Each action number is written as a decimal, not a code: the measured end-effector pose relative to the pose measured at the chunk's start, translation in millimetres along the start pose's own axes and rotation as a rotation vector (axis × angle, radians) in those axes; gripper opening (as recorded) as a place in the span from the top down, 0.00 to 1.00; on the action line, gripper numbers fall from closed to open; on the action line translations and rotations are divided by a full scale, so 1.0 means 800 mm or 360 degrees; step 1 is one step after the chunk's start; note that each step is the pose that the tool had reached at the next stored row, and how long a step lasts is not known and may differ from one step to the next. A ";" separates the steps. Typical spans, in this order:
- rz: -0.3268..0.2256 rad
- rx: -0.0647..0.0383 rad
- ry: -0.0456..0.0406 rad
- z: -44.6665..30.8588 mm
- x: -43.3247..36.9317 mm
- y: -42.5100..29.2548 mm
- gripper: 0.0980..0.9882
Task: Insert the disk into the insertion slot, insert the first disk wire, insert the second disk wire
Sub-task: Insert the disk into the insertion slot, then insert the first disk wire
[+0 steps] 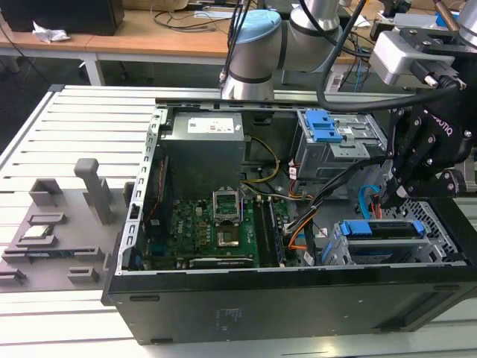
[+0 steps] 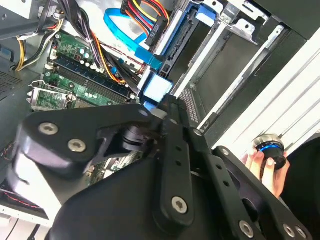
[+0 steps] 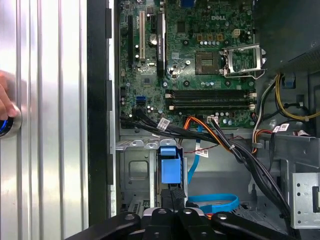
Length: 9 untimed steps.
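Here, 1 disk (image 1: 387, 230), 1 blue wire (image 3: 215, 197).

The Universal Robots arm (image 1: 257, 52) is seen in the exterior view with a blue-capped joint standing upright at the back and a grey link carried across toward the exterior view's right. The wrist (image 1: 466, 26) is held high at that side. Below it, the black gripper (image 1: 386, 195) is hung pointing downward and slanted toward the exterior view's left. In both wrist views the gripper (image 2: 169, 102) (image 3: 174, 194) is shown from behind, with its black linkage bars (image 3: 150, 222) drawn inward. The jaws are pressed together, and no gap can be made out between them.
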State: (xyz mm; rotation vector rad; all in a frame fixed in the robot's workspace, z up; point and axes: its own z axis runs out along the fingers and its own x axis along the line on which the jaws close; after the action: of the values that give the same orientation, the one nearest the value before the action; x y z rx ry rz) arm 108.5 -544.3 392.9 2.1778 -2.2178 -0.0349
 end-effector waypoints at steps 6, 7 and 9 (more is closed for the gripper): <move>0.0000 0.0000 0.0000 0.0001 0.000 0.0000 0.99; 0.0000 0.0000 0.0000 0.0001 0.000 0.0000 0.99; 0.0000 0.0000 0.0000 0.0001 0.000 0.0000 0.99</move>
State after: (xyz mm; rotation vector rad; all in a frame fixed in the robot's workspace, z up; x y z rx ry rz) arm 108.5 -544.2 392.8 2.1778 -2.2178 -0.0349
